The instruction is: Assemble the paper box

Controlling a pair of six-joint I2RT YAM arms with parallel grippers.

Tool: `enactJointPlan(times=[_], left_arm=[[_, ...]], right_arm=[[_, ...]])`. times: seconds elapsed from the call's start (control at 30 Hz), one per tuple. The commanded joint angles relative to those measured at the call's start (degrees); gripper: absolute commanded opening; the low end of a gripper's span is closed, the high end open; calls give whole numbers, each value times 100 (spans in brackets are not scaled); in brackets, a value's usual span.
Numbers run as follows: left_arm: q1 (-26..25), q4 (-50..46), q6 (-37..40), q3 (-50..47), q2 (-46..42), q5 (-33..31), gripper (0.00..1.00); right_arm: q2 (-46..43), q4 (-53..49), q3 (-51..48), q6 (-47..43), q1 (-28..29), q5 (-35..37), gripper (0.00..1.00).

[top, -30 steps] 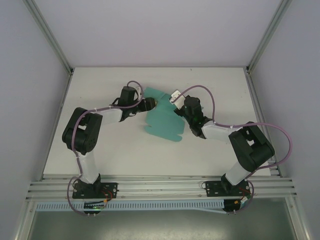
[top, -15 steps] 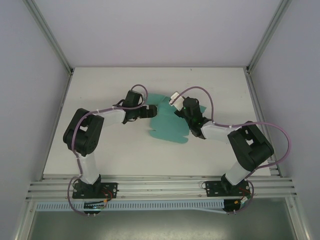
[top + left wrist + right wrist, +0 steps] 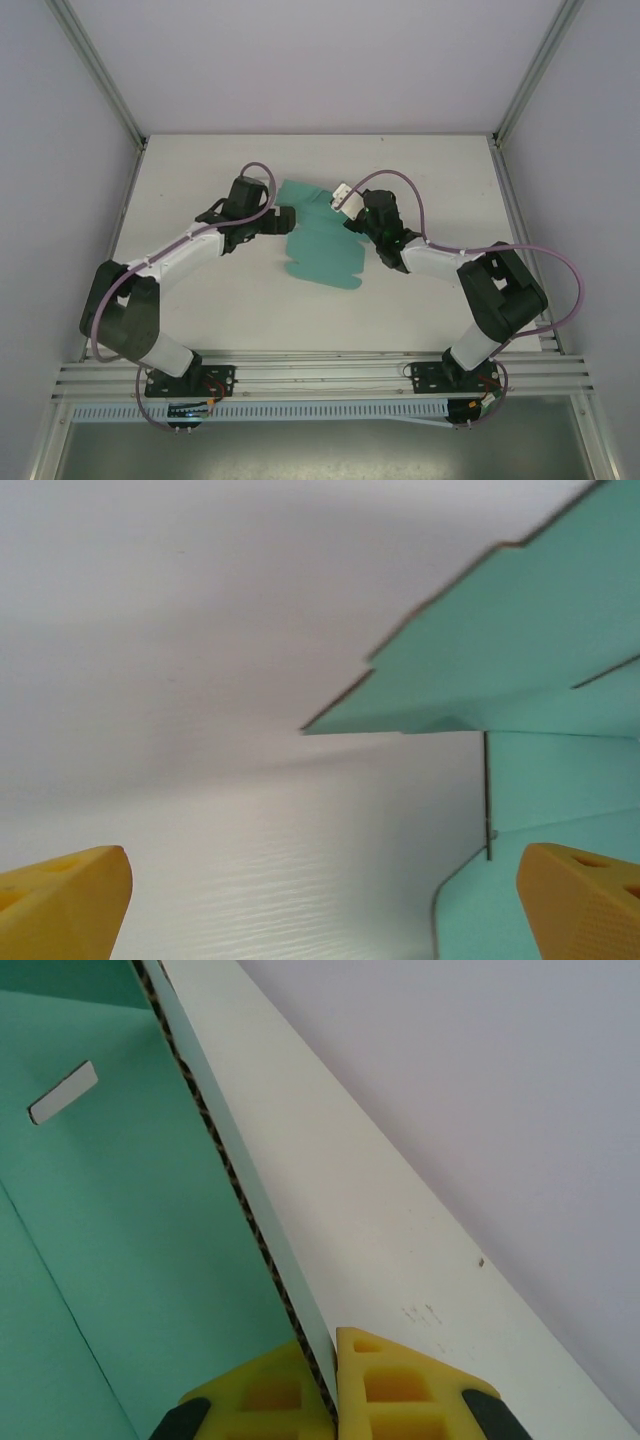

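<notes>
Left end effector (image 3: 286, 220) agape at paper box (image 3: 322, 248) left edge; right end effector (image 3: 333, 1348) tight on its far right edge

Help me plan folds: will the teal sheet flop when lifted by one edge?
Probably not much: the paper box shows a fluted edge in the right gripper, so likely stiffish. Probably light; its raised flap shows no sag.
</notes>
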Motion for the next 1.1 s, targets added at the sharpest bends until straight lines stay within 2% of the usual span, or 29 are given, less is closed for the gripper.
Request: enactJointPlan(times=[0.0,0.1,0.17,0.23,0.33,0.5,0.67,0.83,1.07], left_arm=[[116,-338,52,-115,-335,-258,99],[293,-100,-93,-369,-501,211,97],[303,312,-52,-473,-481,1026,87],[304,757,-52,-500,-360,1829,71],[276,1193,-182,-459,-99,2352,63],[233,1402,-161,-294,313,2119,56],[100,1817,-192,-167,654,1884,43],[-57,2035,3,-197,612,1336,43],[-65,1815,94,-112,633,965,42]], right_arm=[[-41,-163,183,71,-43,-184,0],[-24,-213,220,146,-79,-197,0],[-7,-280,270,194,-79,-235,0],[20,-312,319,254,-79,-233,0],[61,-321,369,298,-84,-191,0],[131,-397,452,351,-42,-199,0],[197,-459,528,423,-13,-227,0],[296,-488,567,451,-9,-222,0],[327,-525,586,490,-5,-216,0]])
